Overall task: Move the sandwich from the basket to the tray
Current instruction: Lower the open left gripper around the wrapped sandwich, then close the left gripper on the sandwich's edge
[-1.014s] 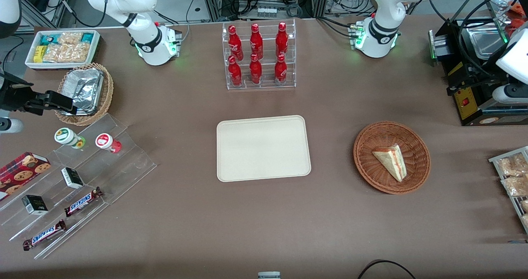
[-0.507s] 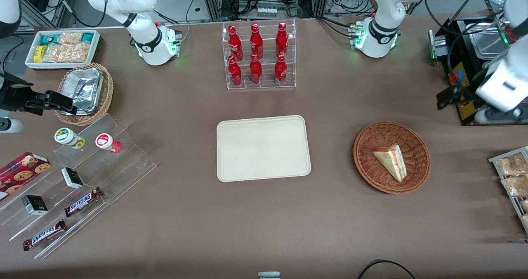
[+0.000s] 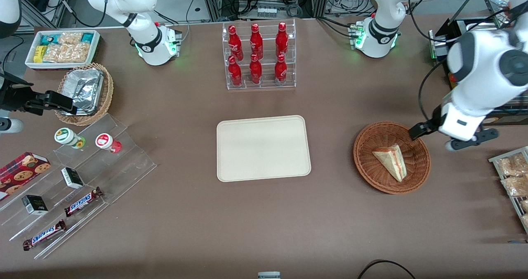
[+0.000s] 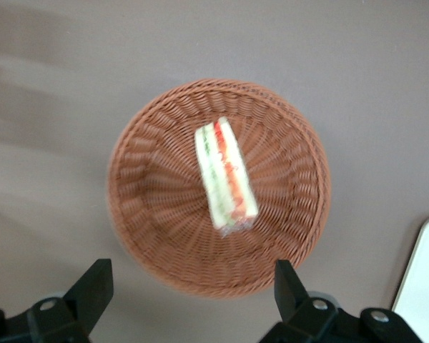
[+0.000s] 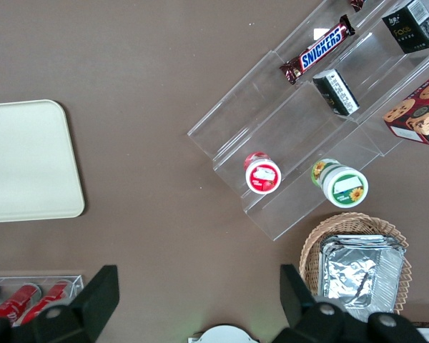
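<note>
Swung in above the basket [image 4: 218,187] and sandwich [image 4: 225,176], the gripper's [image 4: 188,300] jaws hover spread.

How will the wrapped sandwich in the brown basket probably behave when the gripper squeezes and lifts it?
The sandwich is pale bread with layered filling, so it probably squashes under a firm pinch. Its clear wrap looks smooth and may slip. It lies loose in the basket, likely light to lift. The gripper is open above the basket, touching nothing.

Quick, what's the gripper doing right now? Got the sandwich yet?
Gripper: open, empty, above the basket. The sandwich lies in the basket, untouched.
</note>
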Robot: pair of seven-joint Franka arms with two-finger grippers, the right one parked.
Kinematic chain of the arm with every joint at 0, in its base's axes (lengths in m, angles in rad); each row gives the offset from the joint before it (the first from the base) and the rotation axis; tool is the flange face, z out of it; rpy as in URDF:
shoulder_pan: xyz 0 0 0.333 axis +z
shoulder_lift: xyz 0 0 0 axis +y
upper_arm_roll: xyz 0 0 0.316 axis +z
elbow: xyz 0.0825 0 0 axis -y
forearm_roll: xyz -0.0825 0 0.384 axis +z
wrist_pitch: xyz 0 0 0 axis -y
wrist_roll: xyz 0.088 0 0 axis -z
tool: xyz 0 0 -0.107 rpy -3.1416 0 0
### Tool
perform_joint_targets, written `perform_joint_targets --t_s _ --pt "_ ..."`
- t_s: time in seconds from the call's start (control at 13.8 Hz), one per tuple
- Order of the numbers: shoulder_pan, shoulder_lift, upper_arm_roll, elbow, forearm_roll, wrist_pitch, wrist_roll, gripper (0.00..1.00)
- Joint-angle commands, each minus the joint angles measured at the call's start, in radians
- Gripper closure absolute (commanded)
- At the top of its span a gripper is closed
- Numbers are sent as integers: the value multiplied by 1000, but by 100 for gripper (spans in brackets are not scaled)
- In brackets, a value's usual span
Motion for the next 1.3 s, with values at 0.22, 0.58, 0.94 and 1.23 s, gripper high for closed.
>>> perform_joint_targets --t_s 0.22,0.58,0.94,1.23 --pt "-9 77 -20 -112 4 239 -135 1" --pt "-6 166 -20 -124 4 318 -146 1" --pt "2 211 -18 -158 4 389 -144 1" --pt "2 240 -17 -158 4 429 -144 1"
